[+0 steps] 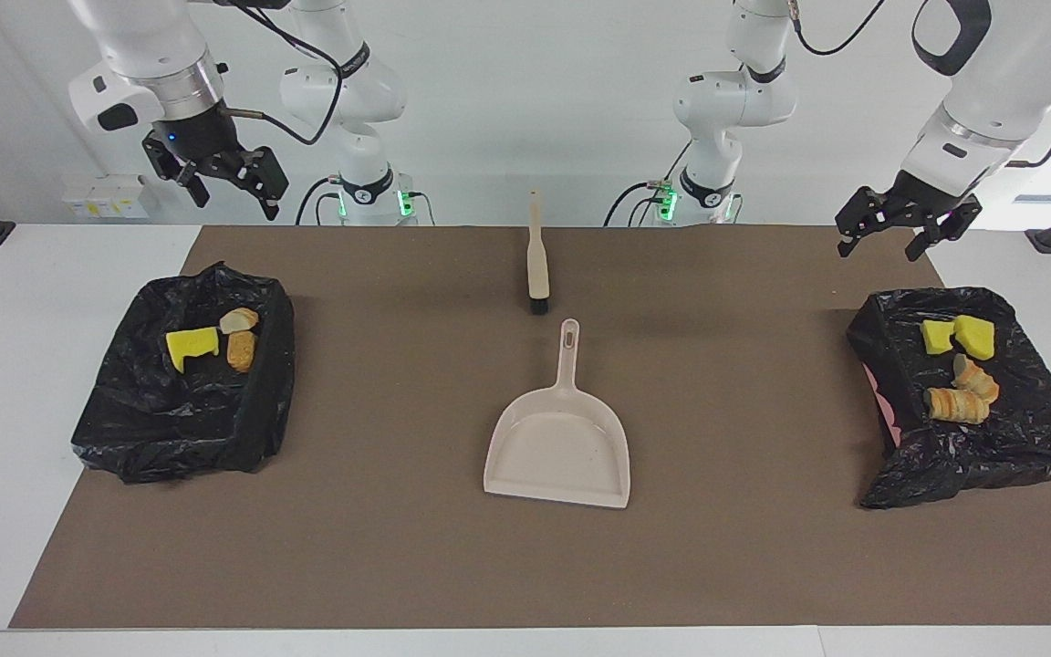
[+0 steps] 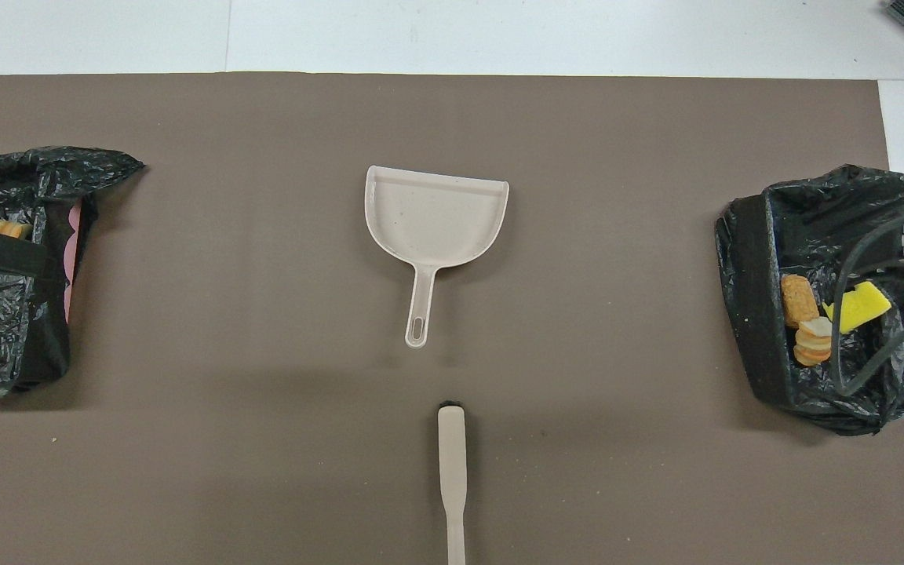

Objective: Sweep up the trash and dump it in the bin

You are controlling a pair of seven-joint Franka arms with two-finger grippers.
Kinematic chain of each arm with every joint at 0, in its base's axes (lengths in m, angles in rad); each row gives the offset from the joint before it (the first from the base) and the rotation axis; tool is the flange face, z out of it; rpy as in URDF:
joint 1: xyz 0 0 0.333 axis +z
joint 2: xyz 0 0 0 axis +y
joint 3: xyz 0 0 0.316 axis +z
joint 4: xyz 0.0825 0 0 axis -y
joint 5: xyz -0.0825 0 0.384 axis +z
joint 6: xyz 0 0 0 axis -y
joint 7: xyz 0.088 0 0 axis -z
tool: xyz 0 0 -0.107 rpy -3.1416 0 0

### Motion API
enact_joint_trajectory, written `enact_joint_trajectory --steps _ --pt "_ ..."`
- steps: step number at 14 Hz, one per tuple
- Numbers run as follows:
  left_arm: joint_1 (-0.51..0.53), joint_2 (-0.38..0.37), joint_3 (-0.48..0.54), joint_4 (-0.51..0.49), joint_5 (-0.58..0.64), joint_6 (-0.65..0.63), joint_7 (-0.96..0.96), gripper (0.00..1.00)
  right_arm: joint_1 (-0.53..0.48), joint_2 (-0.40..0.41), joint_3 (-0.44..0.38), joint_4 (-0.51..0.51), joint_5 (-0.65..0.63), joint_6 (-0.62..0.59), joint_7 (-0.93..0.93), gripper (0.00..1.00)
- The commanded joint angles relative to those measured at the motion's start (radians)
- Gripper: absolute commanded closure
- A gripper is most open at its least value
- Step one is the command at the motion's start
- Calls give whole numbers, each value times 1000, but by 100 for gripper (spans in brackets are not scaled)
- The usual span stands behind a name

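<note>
All seven scraps of trash already sit inside the two black bag-lined bins: three in the bin (image 1: 183, 383) at the right arm's end of the brown-matted worktop (image 1: 398, 547), a bright yellow spongy chunk (image 1: 192, 345) with two tan striped bread-like lumps (image 1: 241, 349) just beside it, and four in the other bag-lined bin (image 1: 972, 438) at the left arm's end, two yellow spongy pieces (image 1: 957, 336) and two orange-tan bread-like lumps (image 1: 956, 404) touching one another. Seen from above, with the beige plastic dustpan (image 2: 435, 222) as the dial's centre, one bin lies at three o'clock, the other at nine, and the beige brush with black bristles (image 2: 451, 471) at six, its bristles pointing at the dustpan's handle. To my eye these scraps are light and soft; the sponge would squash and spring back, the bread lumps look stiffer and might roll, so none needs a hard squeeze. If anything were to be moved, I'd take the brush by its slim handle and the dustpan by its stiff handle near the hanging hole. The right pincer (image 1: 220, 178) hangs spread wide and empty above the worktop's edge near its bin; the left pincer (image 1: 904, 226) hovers likewise spread and empty above its own bin's near edge. I'd judge the sweeping done.
</note>
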Motion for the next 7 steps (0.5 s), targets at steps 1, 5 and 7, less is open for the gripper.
enact_joint_trajectory --steps 1,5,7 --pt "0 -16 1 -4 20 -8 12 0 -9 -22 -2 -27 19 12 -21 0" --pt "-1 -18 1 -4 13 -12 6 0 -9 -22 -2 -27 19 12 -21 0" --pt "-3 -21 1 0 11 -20 6 0 -9 -22 -2 -27 19 12 -21 0"
